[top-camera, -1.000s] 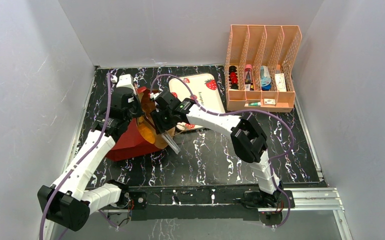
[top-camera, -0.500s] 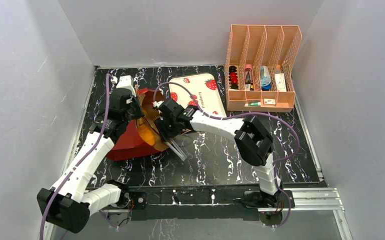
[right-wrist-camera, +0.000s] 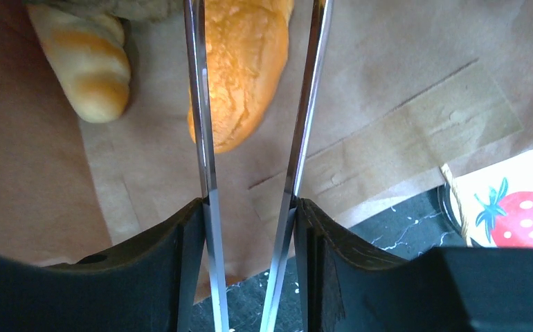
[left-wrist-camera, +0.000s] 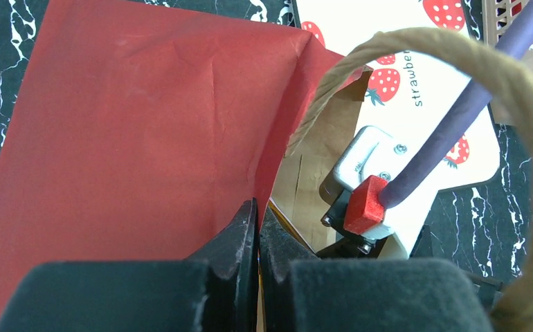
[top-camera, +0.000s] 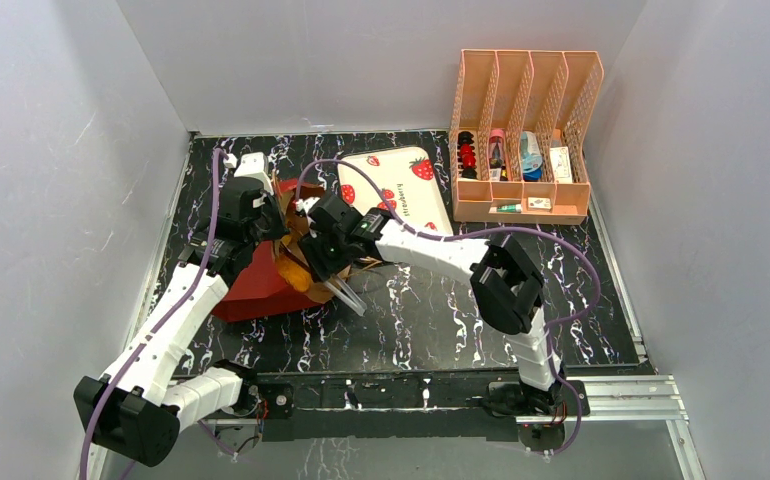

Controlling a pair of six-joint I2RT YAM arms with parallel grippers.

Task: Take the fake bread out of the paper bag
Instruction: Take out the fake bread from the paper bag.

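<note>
Your left gripper (left-wrist-camera: 257, 238) is pinched shut on the rim of the paper bag (top-camera: 251, 280). The bag lies on its side on the black marbled table (top-camera: 431, 310) with its mouth turned toward the right arm, and one twine handle (left-wrist-camera: 416, 48) loops past the left wrist camera. Your right gripper (right-wrist-camera: 250, 204) is clamped on the metal tongs (right-wrist-camera: 201, 104), whose two thin arms stand apart and reach into the bag's mouth. The fake bread is inside the bag, on its brown paper. An orange loaf (right-wrist-camera: 246, 62) sits between the tong arms, though you cannot tell whether they touch it. A paler striped loaf (right-wrist-camera: 87, 69) lies just left of it in the right wrist view. The strawberry-print tray (top-camera: 401, 180) lies just beyond the bag's mouth.
</note>
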